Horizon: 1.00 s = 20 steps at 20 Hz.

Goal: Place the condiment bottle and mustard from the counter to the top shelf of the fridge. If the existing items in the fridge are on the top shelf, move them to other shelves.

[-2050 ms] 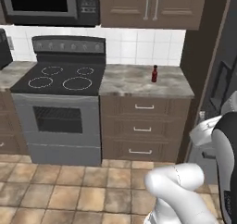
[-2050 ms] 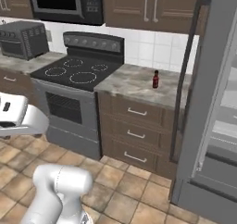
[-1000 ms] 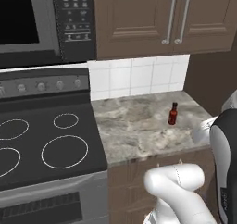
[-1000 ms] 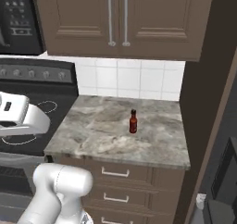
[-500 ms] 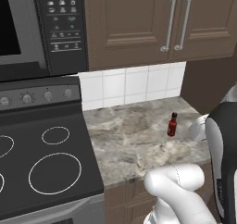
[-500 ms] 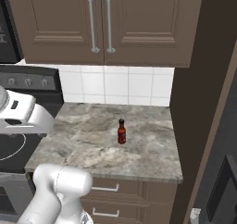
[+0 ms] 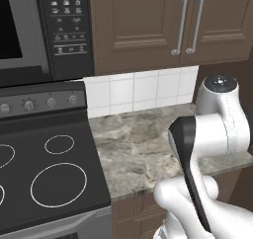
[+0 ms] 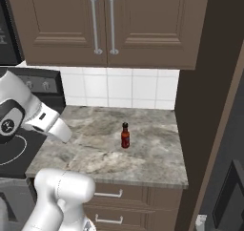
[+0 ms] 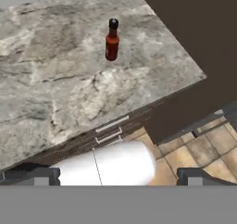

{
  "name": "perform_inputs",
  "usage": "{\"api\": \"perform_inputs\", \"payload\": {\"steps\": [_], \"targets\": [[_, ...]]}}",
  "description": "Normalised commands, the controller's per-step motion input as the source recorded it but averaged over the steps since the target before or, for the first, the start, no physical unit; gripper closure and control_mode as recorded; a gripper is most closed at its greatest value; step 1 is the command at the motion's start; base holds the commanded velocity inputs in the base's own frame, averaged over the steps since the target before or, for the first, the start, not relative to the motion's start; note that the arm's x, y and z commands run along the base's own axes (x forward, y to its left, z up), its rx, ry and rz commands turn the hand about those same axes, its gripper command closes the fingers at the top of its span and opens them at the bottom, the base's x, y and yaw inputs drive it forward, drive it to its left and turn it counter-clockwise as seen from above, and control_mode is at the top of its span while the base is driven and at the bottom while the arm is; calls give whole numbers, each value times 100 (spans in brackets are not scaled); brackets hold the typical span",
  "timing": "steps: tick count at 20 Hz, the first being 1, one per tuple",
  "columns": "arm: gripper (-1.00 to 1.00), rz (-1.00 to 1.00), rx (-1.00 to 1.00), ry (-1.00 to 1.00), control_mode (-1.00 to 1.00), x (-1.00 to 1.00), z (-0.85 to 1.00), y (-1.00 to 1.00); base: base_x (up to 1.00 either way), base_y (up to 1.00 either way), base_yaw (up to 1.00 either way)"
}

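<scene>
The condiment bottle (image 8: 125, 135) stands upright on the counter (image 8: 157, 163), alone on the marbled stone, roughly mid-depth between the white tiled backsplash (image 8: 119, 89) and the front edge. In the right base view it sits near the centre of the worktop, with the dark tall panel (image 8: 205, 106) off at its 3 o'clock and the black stovetop (image 8: 14, 151) well apart at its 9 o'clock. In the hand view the bottle (image 9: 111, 40) appears at about 12 o'clock, well apart from the gripper, its black cap on top and red label around the body; the counter (image 9: 51, 89) spreads below it and brown drawers (image 9: 109, 130) with pale handles run under the front edge.

The arm's white links rise over the counter in both base views. Only the finger tips (image 9: 39, 176) peek in at the bottom corners of the hand view, and the pincer is spread, with a wide gap between them.

Brown wall cabinets (image 8: 102, 25) with metal handles hang above the counter. The left base view shows the microwave panel (image 7: 64, 28) at 11 o'clock.
</scene>
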Motion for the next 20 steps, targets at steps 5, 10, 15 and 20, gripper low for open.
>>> {"api": "perform_inputs", "payload": {"steps": [5, 10, 15, 20], "targets": [[-100, -39, 0, -10, -100, 100, -37, 6, 0, 0, 0], [-100, -36, 0, -7, -100, 100, -16, 4, 0, 0, 0], [-100, -30, 0, 0, -100, 100, -31, -3, 0, 0, 0], [-100, -22, 0, -2, -100, 79, -37, -10, 0, 0, 0]]}}
